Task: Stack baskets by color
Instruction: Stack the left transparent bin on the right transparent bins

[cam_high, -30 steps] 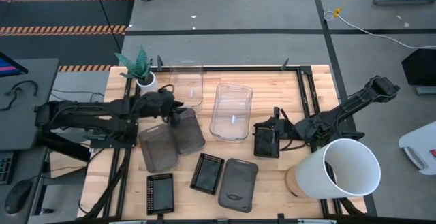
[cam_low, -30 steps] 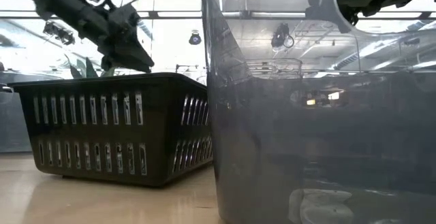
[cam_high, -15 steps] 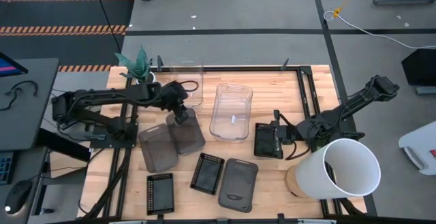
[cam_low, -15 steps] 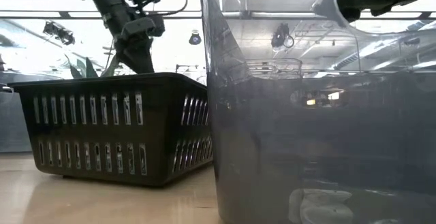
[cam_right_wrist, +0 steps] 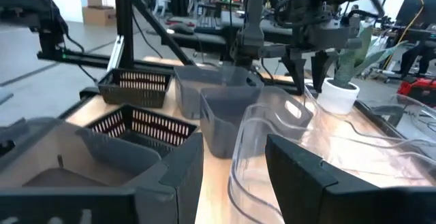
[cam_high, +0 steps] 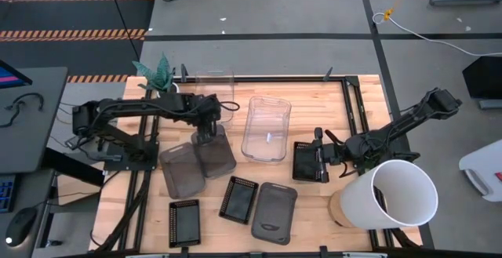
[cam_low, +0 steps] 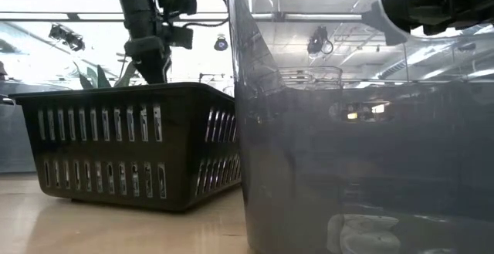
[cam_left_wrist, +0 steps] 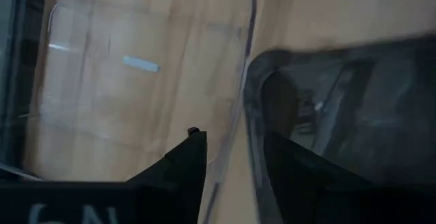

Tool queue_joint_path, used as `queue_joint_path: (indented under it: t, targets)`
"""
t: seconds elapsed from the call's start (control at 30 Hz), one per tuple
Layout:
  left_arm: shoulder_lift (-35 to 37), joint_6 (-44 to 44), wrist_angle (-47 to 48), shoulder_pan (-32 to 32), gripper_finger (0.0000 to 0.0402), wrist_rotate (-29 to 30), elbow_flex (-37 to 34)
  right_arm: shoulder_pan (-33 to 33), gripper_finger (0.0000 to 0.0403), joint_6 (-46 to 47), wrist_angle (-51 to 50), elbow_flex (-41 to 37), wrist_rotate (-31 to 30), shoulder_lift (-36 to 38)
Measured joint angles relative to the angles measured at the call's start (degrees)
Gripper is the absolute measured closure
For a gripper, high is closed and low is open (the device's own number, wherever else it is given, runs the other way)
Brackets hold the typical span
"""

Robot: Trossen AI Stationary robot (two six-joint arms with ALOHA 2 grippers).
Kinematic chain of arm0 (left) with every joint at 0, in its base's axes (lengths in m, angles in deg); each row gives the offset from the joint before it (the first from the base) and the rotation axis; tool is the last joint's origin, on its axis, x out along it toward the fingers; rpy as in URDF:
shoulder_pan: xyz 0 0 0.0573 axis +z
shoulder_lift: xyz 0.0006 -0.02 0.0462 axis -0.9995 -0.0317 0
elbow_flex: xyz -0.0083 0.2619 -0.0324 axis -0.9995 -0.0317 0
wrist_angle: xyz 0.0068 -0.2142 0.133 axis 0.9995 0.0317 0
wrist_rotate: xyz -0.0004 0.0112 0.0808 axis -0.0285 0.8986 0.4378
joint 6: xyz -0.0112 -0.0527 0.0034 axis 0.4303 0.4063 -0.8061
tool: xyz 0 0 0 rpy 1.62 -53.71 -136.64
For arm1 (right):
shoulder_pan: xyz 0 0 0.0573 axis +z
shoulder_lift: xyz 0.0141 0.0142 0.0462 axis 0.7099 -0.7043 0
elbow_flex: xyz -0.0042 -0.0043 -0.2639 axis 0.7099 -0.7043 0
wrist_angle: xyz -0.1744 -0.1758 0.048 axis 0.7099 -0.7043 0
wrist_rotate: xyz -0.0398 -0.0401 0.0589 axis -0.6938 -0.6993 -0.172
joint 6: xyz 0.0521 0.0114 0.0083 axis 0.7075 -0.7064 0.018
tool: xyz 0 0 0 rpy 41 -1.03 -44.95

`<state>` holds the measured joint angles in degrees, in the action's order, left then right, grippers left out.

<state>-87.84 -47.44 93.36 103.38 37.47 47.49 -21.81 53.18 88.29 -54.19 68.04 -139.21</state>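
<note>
Two smoky grey baskets (cam_high: 216,152) (cam_high: 182,170) overlap at centre left. My left gripper (cam_high: 205,135) points steeply down over the far end of the right one. It is open, and that basket's far rim (cam_left_wrist: 253,125) passes between its fingers without visible touch. Clear baskets (cam_high: 267,127) (cam_high: 216,93) lie farther back. My right gripper (cam_high: 320,154) lies level over a black mesh basket (cam_high: 308,164), its fingers apart in the right wrist view (cam_right_wrist: 235,173). Two more black mesh baskets (cam_high: 239,199) (cam_high: 184,223) and an upright grey one (cam_high: 274,211) rest near the front edge. My right gripper lies over the far right part of the black mesh basket (cam_high: 315,150). Its dark fingers merge with the dark basket in the high view, and its wrist view looks past the basket. I cannot tell whether it touches it.
A large white bucket (cam_high: 396,194) stands upright at the front right, close to my right arm. A small white plant pot (cam_high: 166,92) stands at the far left corner. A black frame rail (cam_high: 357,117) runs along the table's right side.
My left gripper has reached a little toward the table's right and tipped from slanting to steeply downward, rolling as it went, and now stands over the grey basket's far rim. My right gripper has come down a little over the black mesh basket.
</note>
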Motion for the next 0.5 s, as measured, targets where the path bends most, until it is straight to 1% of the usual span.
queue_joint_path:
  t: [0.13, 0.27, 0.5]
  targets:
    - [-1.93, -4.64, 0.03, 0.02, 0.0257, 2.83, -0.02, -0.04, 0.0239, -0.24, 0.19, 0.00, 0.07, -0.21]
    - [-3.74, -7.27, 0.17, 0.05, 0.0259, 4.77, -0.02, -0.04, 0.0239, -0.48, 0.52, 0.02, 0.48, -0.22]
    - [-7.72, -7.52, 0.69, 1.16, 0.0260, 5.09, -0.02, -0.04, 0.0239, -0.66, 0.50, 0.02, 1.64, -0.22]
